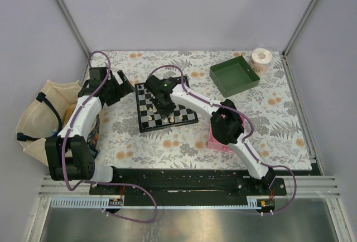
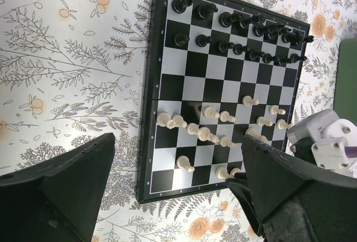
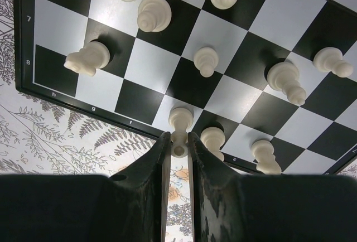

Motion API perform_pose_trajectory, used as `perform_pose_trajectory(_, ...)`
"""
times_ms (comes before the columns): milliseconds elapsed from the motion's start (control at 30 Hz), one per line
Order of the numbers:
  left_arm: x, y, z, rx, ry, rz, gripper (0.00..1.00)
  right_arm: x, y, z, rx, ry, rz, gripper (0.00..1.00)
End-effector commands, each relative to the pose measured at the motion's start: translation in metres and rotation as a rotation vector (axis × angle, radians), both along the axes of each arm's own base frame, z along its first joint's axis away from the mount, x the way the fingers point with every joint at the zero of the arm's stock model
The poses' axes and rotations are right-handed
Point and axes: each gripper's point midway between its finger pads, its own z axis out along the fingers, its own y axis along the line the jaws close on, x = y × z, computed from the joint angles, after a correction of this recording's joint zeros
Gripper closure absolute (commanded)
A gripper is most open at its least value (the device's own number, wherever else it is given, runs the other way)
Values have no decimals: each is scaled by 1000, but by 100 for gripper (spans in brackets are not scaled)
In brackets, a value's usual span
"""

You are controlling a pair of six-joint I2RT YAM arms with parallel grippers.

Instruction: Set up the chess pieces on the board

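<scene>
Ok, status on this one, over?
Left gripper open, empty, beside board. Right gripper shut on white piece at board edge. Neighbouring piece crowds it.

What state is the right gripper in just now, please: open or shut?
The right gripper is shut on a cream-white piece: the right wrist view shows both fingers pressed against its sides at the board's edge row.

Left arm (image 1: 83,115) and right arm (image 1: 192,100): white link shells, black joint housings. Purple cables (image 1: 99,52) run along both arms. Left gripper fingers (image 2: 67,189): matte black, broad wedges. Right gripper fingers (image 3: 148,169): black, tapering to thin tips. White wrist bracket (image 2: 328,141) carries small screws.
</scene>
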Motion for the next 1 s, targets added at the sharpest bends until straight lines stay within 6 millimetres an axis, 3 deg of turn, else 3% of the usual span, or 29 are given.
perform_pose_trajectory(0, 9, -3, 9, -25, -49, -8, 1, -6, -1, 29, 22, -27, 22, 76)
perform_pose_trajectory(533, 9, -6, 8, -38, -47, -19, 1, -15, 1, 30, 34, 6, 44, 71)
perform_pose_trajectory(967, 9, -5, 10, -37, -54, -18, 1, -8, 11, 35, 67, -20, 28, 70)
